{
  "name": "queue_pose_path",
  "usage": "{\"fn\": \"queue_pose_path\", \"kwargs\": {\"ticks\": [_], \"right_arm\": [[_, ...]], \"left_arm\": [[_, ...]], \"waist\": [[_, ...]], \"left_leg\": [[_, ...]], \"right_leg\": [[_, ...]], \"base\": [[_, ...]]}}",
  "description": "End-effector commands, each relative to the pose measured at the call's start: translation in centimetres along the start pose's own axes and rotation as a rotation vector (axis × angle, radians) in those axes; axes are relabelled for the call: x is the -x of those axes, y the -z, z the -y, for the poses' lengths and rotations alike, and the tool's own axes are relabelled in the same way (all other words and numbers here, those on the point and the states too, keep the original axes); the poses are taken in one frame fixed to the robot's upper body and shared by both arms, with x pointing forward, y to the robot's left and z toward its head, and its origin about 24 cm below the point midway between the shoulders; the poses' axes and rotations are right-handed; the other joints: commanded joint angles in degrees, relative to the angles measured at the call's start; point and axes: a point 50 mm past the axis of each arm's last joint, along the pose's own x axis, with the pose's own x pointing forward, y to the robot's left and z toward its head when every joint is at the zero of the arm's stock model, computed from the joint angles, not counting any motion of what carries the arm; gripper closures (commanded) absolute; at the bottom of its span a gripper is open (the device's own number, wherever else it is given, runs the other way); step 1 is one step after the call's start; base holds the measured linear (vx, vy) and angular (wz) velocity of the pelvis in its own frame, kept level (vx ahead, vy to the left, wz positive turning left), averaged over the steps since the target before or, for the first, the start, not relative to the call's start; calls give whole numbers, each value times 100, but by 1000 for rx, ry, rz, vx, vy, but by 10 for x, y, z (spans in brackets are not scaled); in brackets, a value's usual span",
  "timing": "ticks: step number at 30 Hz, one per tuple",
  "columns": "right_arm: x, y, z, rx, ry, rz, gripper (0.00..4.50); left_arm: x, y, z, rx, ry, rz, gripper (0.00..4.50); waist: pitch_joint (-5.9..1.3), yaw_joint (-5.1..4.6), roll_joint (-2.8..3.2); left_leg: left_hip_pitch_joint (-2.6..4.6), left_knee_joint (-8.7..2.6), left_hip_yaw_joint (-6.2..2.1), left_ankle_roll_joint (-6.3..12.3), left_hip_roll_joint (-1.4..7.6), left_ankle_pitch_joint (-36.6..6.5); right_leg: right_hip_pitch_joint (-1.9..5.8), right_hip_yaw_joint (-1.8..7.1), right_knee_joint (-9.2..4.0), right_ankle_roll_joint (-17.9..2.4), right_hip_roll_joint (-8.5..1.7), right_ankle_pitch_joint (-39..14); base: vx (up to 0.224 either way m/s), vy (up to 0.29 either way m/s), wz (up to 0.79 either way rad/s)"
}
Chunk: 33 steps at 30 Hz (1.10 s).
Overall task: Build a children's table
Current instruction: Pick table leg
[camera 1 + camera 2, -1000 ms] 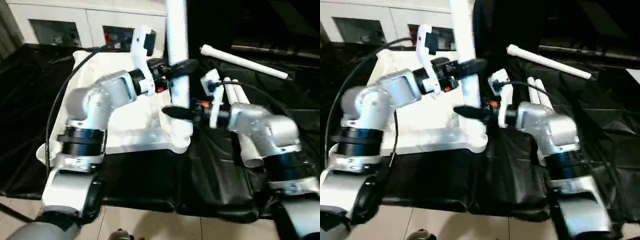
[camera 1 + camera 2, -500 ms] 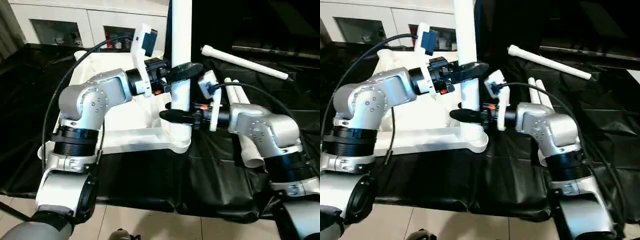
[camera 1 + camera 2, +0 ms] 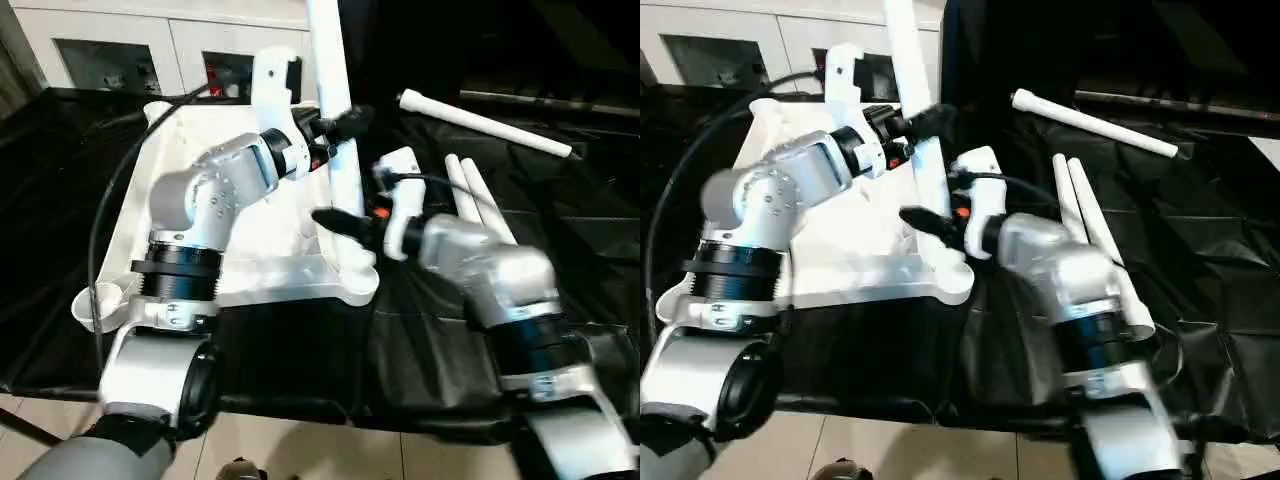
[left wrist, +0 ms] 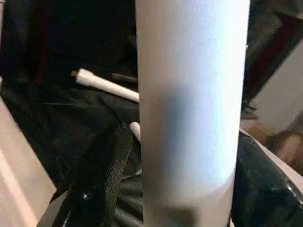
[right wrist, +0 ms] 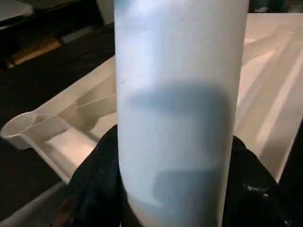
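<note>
Head views. White ribbed plastic rectangular tabletop (image 3: 250,235) is lying underside-up on black sheeting (image 3: 300,350). Long white tubular leg (image 3: 335,120) is standing in the near corner socket (image 3: 352,272), leaning toward 11 o'clock. Left gripper (image 3: 345,122) is open around the leg high up; right gripper (image 3: 340,222) is clamping it low. Three spare white legs: one (image 3: 485,122) at 1 o'clock, two (image 3: 478,200) lying side by side at 3 o'clock.

Left wrist view. Black fingers (image 4: 102,170) are flanking the leg (image 4: 189,109), open around it.

Right wrist view. Black fingers (image 5: 94,179) are hugging the leg (image 5: 175,104); ribbed tabletop (image 5: 61,127) is lying behind.

Handling note, judged: the leg is wanting straightening to 12 o'clock before pressing down, both grips holding firm, so the flared end is seating squarely.
</note>
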Motion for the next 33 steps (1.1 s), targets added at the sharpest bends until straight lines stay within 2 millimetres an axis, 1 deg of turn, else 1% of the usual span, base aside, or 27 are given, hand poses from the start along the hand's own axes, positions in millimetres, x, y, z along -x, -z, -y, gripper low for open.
{"fn": "queue_pose_path", "kwargs": {"ticks": [1, 2, 4, 5, 7, 8, 10, 11, 12, 14, 16, 17, 18, 20, 21, 23, 24, 26, 27, 29, 31, 33], "right_arm": [[-1, -8, 1, 30, 31, 40, 256], [-1, -9, 1, 28, 43, 45, 257], [-2, -9, 1, 27, 51, 48, 257], [-2, -10, 2, 26, 71, 57, 257], [-3, -11, 2, 30, 73, 65, 257], [-3, -12, 2, 40, 73, 77, 257], [-3, -13, 2, 38, 65, 94, 257], [-3, -15, 1, 13, 40, 110, 257], [-2, -15, 0, -6, 21, 121, 222], [1, -20, 3, -39, -4, 137, 187], [3, -22, 6, -42, 1, 141, 178], [5, -23, 8, -38, -4, 141, 166], [8, -25, 11, -38, -9, 137, 145], [13, -27, 15, -17, -46, 112, 139], [17, -29, 17, 4, -87, 78, 138], [20, -29, 18, 10, -104, 62, 137], [22, -31, 20, 8, -113, 55, 137], [27, -32, 22, 11, -153, 22, 137], [29, -32, 22, 20, -175, 0, 137], [30, -31, 22, 26, -190, -15, 137], [32, -30, 22, 42, -223, -45, 137], [32, -29, 22, 41, -226, -57, 137]], "left_arm": [[0, -8, -4, -12, -58, 34, 185], [0, -9, -5, -5, -62, 37, 191], [0, -9, -5, 0, -64, 38, 219], [0, -10, -5, 10, -67, 46, 230], [0, -12, -4, 17, -64, 53, 238], [0, -13, -2, 26, -52, 62, 254], [0, -14, -2, 27, -47, 64, 260], [0, -14, -1, 25, -38, 64, 261], [0, -15, 0, 23, -30, 63, 263], [1, -17, 2, -6, -19, 58, 267], [1, -17, 2, -22, -14, 55, 267], [1, -18, 4, -39, 0, 47, 267], [1, -18, 5, -49, 12, 39, 267], [1, -19, 6, -62, 30, 26, 267], [1, -20, 8, -72, 47, 20, 267], [2, -21, 8, -78, 58, 17, 267], [2, -22, 9, -85, 68, 14, 267], [1, -23, 11, -96, 85, 9, 267], [1, -23, 12, -103, 93, 4, 267], [1, -23, 13, -107, 97, 1, 267], [0, -20, 17, -134, 124, -15, 267], [-1, -18, 23, -161, 155, -32, 267]], "waist": [[-457, -21, -3], [-461, -15, 9], [-460, -15, 6], [-458, -16, -15], [-458, -10, -7], [-457, -15, -19], [-455, -15, -14], [-451, -20, -22], [-449, -17, -17], [-449, -15, -32], [-449, -10, -25], [-450, -12, -43], [-452, -10, -30], [-451, -6, -34], [-453, 5, -33], [-455, 16, -39], [-455, 11, -73], [-455, 18, -68], [-457, 20, -79], [-457, 20, -81], [-454, 19, -124], [-452, 21, -107]], "left_leg": [[62, -346, -41, -135, 149, -551], [68, -346, -44, -144, 154, -554], [67, -347, -44, -143, 151, -539], [62, -349, -41, -139, 151, -536], [62, -349, -43, -142, 150, -527], [55, -348, -40, -132, 146, -522], [59, -347, -40, -126, 148, -534], [57, -348, -37, -110, 143, -543], [58, -350, -37, -93, 146, -557], [57, -348, -34, -68, 144, -566], [62, -348, -40, -57, 150, -576], [62, -353, -40, -56, 152, -534], [65, -348, -39, -54, 154, -507], [62, -343, -34, -39, 145, -486], [73, -331, -27, -18, 151, -460], [51, -326, -30, 17, 145, -398], [44, -325, -27, 31, 141, -376], [43, -318, -27, 56, 141, -357], [43, -312, -25, 77, 136, -354], [39, -309, -24, 90, 138, -331], [32, -305, -21, 119, 139, -330], [43, -308, -26, 117, 158, -321]], "right_leg": [[371, 292, -394, -919, -448, -424], [367, 293, -386, -916, -448, -404], [369, 294, -381, -910, -444, -334], [373, 296, -381, -899, -445, -315], [375, 296, -374, -899, -450, -312], [379, 297, -376, -891, -449, -291], [374, 298, -377, -888, -452, -310], [375, 298, -381, -883, -444, -323], [375, 298, -384, -883, -450, -349], [380, 300, -389, -870, -448, -367], [374, 298, -385, -848, -449, -402], [375, 293, -383, -844, -446, -395], [371, 293, -375, -860, -443, -365], [381, 289, -372, -889, -435, -307], [369, 300, -366, -906, -439, -238], [391, 299, -352, -928, -438, -135], [400, 294, -356, -941, -440, -118], [404, 292, -352, -969, -447, -130], [413, 288, -355, -989, -444, -152], [411, 289, -354, -996, -444, -151], [417, 285, -361, -994, -450, -226], [395, 285, -363, -992, -464, -334]], "base": [[0, 0, 0], [0, 0, 0], [0, 0, 0], [0, 0, 0], [0, 0, 0], [0, 0, 0], [0, 0, 0], [0, 0, 0], [0, 0, 0], [0, 0, 0], [0, 0, 0], [0, 0, 0], [0, 0, 0], [0, 0, 0], [0, 0, 0], [0, 0, 0], [0, 0, 0], [0, 0, 0], [0, 0, 0], [0, 0, 0], [0, 0, 0], [0, 0, 0]]}}
